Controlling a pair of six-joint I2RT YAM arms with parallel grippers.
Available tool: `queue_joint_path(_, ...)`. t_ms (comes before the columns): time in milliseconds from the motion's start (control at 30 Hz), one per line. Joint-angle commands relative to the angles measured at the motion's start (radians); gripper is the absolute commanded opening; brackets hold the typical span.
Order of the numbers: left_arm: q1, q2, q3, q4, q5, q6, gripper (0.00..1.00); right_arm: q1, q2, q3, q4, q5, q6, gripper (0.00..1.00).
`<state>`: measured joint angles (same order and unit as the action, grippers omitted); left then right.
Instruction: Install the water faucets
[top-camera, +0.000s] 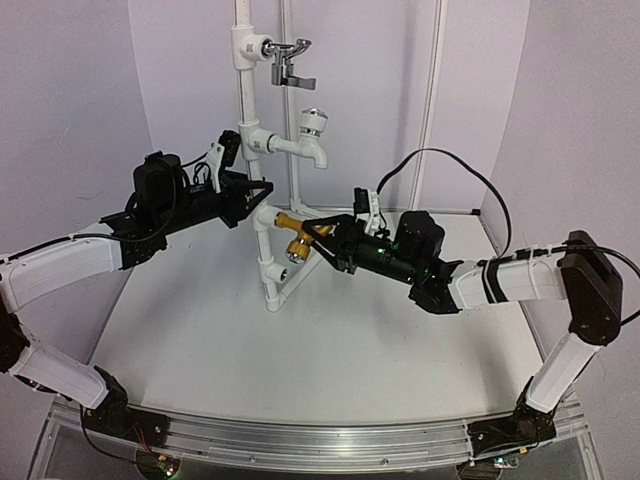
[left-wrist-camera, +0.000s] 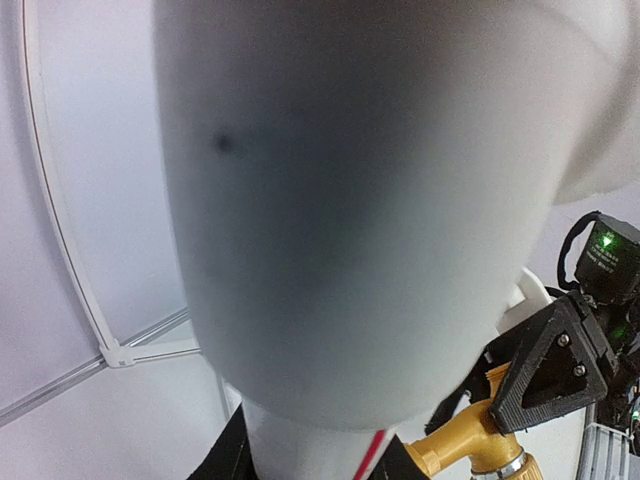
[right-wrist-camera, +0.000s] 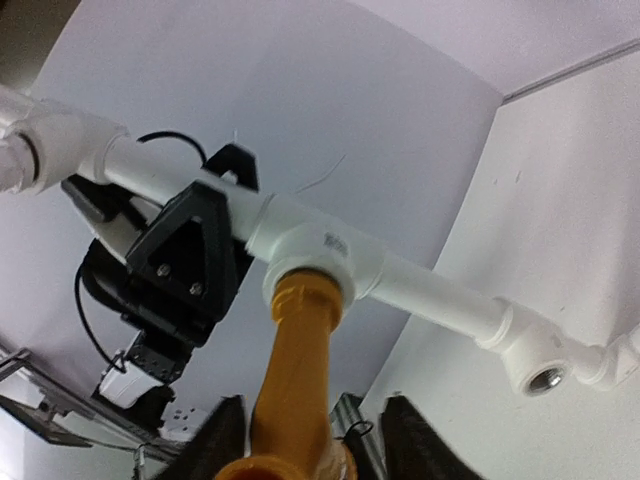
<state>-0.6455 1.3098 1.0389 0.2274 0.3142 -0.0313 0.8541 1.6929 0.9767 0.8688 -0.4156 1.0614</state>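
The golden-brass tap (top-camera: 291, 232) lies level, its threaded end in the lower tee (top-camera: 265, 215) of the white pipe stand. My right gripper (top-camera: 322, 238) is open around the tap's body; the silvery knob (top-camera: 294, 253) points down. In the right wrist view the tap (right-wrist-camera: 300, 360) runs from between my fingers (right-wrist-camera: 215, 440) up into the tee (right-wrist-camera: 322, 255). My left gripper (top-camera: 252, 195) is shut on the upright pipe just above that tee. In the left wrist view the blurred pipe (left-wrist-camera: 350, 200) fills the frame, with the tap (left-wrist-camera: 465, 442) at lower right.
A chrome lever tap (top-camera: 290, 55) sits in the top tee and a white plastic tap (top-camera: 312, 135) in the middle tee. The stand's lower pipe ends in elbows (top-camera: 272, 270) on the white table. White frame rods (top-camera: 430, 110) stand behind. An open fitting (right-wrist-camera: 545, 378) shows lower on the pipe.
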Motion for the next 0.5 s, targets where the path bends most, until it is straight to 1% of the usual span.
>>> queue_joint_path(0, -0.022, 0.019, -0.037, -0.215, 0.07, -0.151, 0.0, -0.018, -0.123, -0.012, -0.187, 0.188, -0.269, 0.78)
queue_joint_path(67, -0.021, 0.019, -0.036, -0.215, 0.069, -0.15, 0.0, -0.018, -0.173, -0.002, -0.333, 0.259, -0.477, 0.85)
queue_joint_path(100, -0.021, 0.019, -0.036, -0.215, 0.07, -0.15, 0.0, -0.017, -0.195, -0.002, -0.375, 0.276, -0.592, 0.9)
queue_joint_path(167, -0.021, 0.021, -0.035, -0.215, 0.073, -0.151, 0.0, -0.017, -0.242, -0.013, -0.441, 0.293, -0.783, 0.94)
queue_joint_path(300, -0.021, 0.024, -0.035, -0.216, 0.077, -0.151, 0.0, -0.002, -0.33, -0.032, -0.54, 0.246, -1.162, 0.96)
queue_joint_path(367, -0.02, 0.022, -0.034, -0.217, 0.077, -0.151, 0.0, 0.022, -0.377, -0.058, -0.54, 0.233, -1.358, 0.98)
queue_joint_path(400, -0.02, 0.021, -0.034, -0.217, 0.077, -0.151, 0.0, 0.028, -0.393, -0.067, -0.537, 0.207, -1.445, 0.98)
queue_joint_path(467, -0.02, 0.02, -0.034, -0.217, 0.076, -0.151, 0.0, 0.031, -0.426, -0.071, -0.57, 0.107, -1.616, 0.98)
